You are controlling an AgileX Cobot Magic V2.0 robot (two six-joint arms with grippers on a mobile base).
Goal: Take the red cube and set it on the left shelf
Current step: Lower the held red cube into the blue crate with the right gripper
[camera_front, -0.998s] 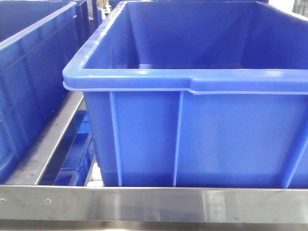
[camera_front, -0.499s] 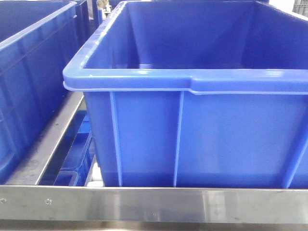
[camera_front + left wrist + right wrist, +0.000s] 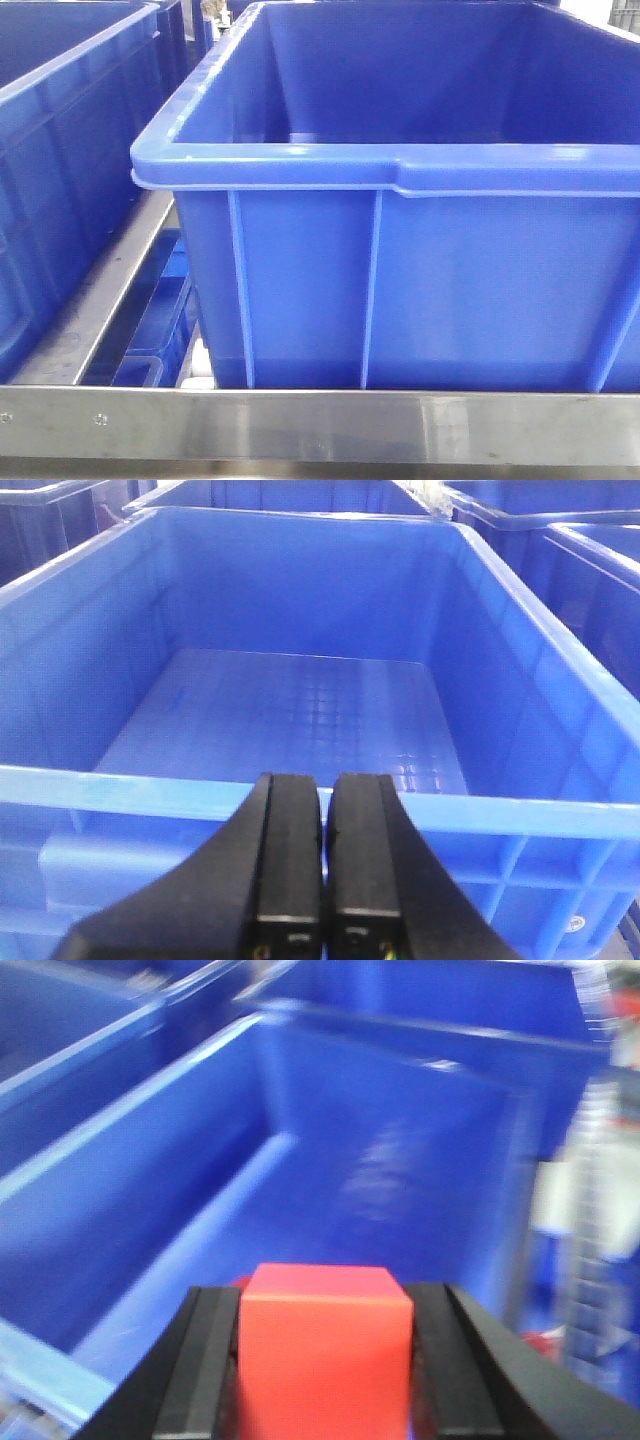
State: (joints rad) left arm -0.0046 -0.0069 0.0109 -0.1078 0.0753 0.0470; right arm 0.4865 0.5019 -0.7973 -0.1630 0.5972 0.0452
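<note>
The red cube (image 3: 325, 1355) is clamped between the black fingers of my right gripper (image 3: 325, 1305), which is shut on it above a deep-blue crate (image 3: 330, 1140); that view is blurred. My left gripper (image 3: 327, 785) is shut with nothing between its fingers, hovering just over the near rim of another empty blue crate (image 3: 300, 795). The left shelf shows in the front view as a steel rail (image 3: 320, 425) with rivets, carrying a large blue crate (image 3: 400, 170). Neither gripper appears in the front view.
A second blue crate (image 3: 60, 150) stands at the left of the shelf, with a steel cross bar (image 3: 100, 290) between the two. More blue crates (image 3: 560, 540) surround the one under my left gripper. A pale, blurred structure (image 3: 590, 1210) rises at the right.
</note>
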